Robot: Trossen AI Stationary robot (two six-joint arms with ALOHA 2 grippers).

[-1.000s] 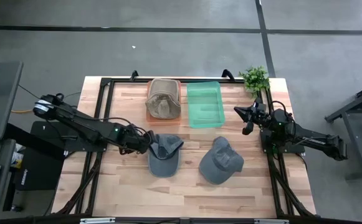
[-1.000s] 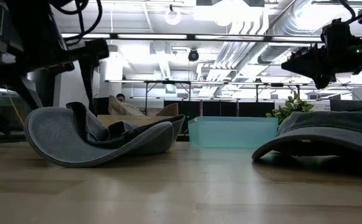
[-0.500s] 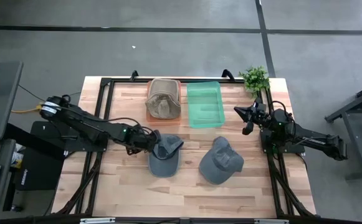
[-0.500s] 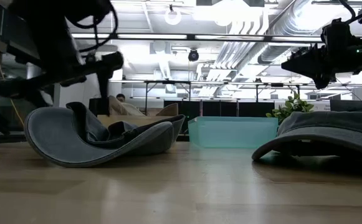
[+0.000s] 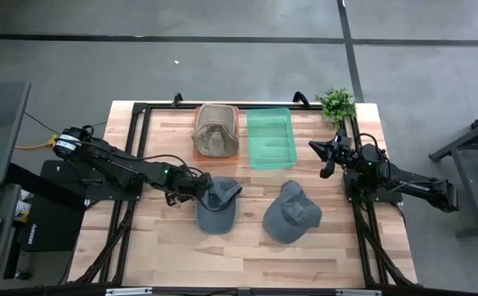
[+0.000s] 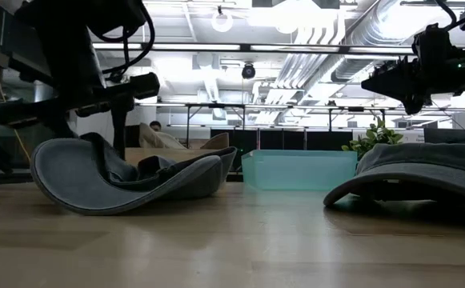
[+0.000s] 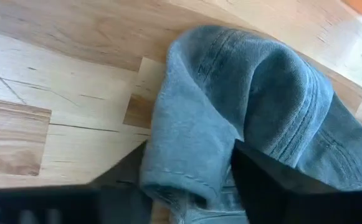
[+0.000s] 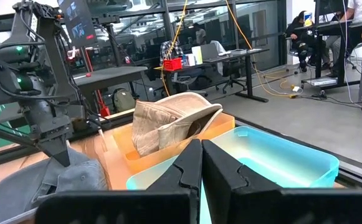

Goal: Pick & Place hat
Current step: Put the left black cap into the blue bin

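Note:
Two grey caps lie on the wooden table. The left cap [image 5: 218, 205] lies upside down, with its crown crumpled and its brim curling up [image 6: 128, 180]. The right cap [image 5: 290, 212] rests on its brim and rim. My left gripper [image 5: 201, 189] is at the left cap's left far corner, closing on its cloth. My right gripper [image 5: 325, 152] hangs shut above the table's right edge, away from both caps. My left gripper is closing on a raised fold of the crown's cloth [image 7: 193, 168] at the cap's left rear edge, with one finger on each side of the fold. The fingers [image 7: 265, 180] come slanting down from the table's left. The cap rests on the table, its cloth slack.
An orange bin holding a tan hat [image 5: 215, 130] stands at the far edge beside a green bin [image 5: 271, 137]. A small plant [image 5: 336, 103] is at the far right corner. Bare wood lies along the near edge.
My left gripper has moved toward the table's right and a little down onto the left cap's rear edge. There its fingers are closing on the crown's cloth. The cap has stayed in place.

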